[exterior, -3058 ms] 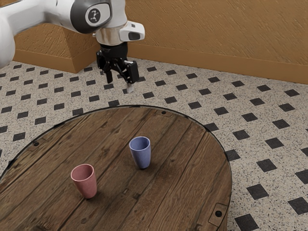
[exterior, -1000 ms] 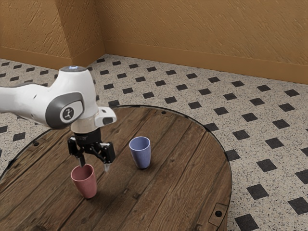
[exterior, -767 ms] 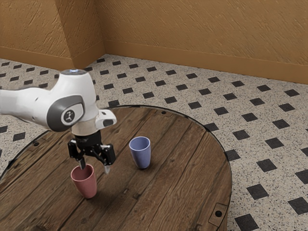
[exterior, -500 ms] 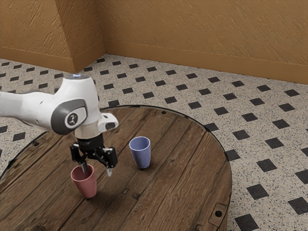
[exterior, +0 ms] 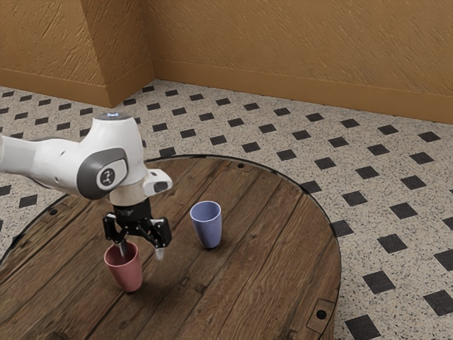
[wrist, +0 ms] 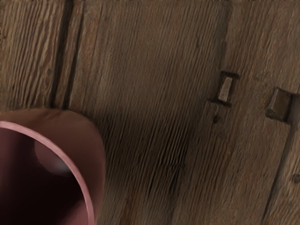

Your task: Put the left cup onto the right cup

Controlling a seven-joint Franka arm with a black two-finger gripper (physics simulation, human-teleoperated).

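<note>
Grasping is in hand: the fingers (exterior: 160, 249), apart, straddle the wall of the pink cup (exterior: 127, 273) (one seemingly inside), and next must close and lift toward the blue cup (exterior: 206, 225).

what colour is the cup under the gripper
Pink. The small pink cup shows best in the exterior view, beneath the black gripper.

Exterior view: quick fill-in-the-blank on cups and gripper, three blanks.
1. The gripper hangs at the rim of the pink cup, fingers ____.
2. The blue cup stands ____ on the wooden table.
3. The pink cup is to the exterior view's ____ of the blue cup.
Missing: open; upright; left.
</note>
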